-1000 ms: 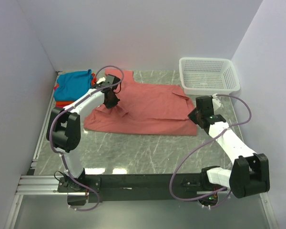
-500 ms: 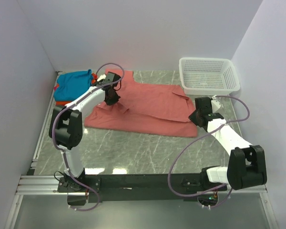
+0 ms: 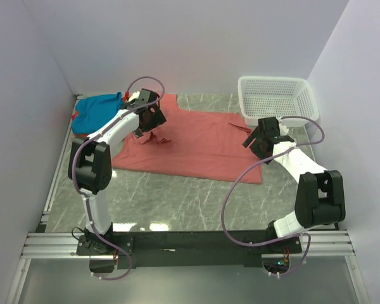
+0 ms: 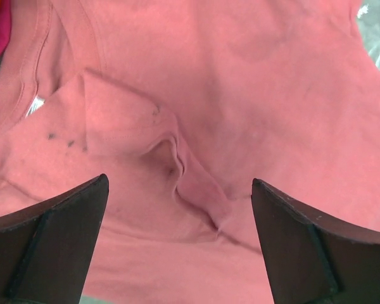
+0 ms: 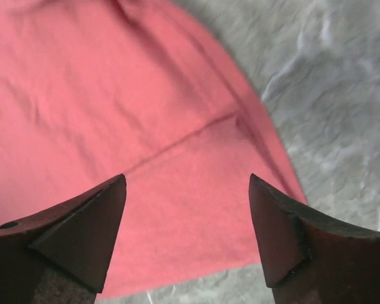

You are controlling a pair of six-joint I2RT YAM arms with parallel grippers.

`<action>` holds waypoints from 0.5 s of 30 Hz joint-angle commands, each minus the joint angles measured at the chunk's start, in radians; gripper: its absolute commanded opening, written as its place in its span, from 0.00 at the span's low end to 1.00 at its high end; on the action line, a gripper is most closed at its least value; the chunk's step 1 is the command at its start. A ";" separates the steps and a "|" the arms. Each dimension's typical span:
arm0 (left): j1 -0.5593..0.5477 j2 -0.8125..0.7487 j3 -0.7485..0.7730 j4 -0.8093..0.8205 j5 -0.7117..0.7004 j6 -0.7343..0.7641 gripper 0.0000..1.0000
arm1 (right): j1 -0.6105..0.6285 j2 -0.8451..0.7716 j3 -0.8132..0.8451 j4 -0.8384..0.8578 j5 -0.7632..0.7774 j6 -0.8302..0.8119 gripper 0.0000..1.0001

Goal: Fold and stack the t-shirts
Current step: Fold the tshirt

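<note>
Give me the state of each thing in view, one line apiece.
pink shirt, lying spread out, a ridge of cloth bunched near the collar.
teal shirt, folded, at the far left corner.
basket, upright, nothing seen inside.
left tool, open, over the bunched ridge, holding nothing.
right tool, open, over the pink shirt's edge, holding nothing.

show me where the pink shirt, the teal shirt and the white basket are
pink shirt (image 3: 202, 145), top view, middle of the spread cloth
teal shirt (image 3: 98, 109), top view, top of the folded pile
white basket (image 3: 271, 79), top view, far rim
</note>
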 commanded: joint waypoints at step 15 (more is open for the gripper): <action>-0.011 -0.027 -0.191 0.294 0.220 -0.004 0.99 | 0.105 -0.099 -0.210 0.177 -0.169 -0.088 0.87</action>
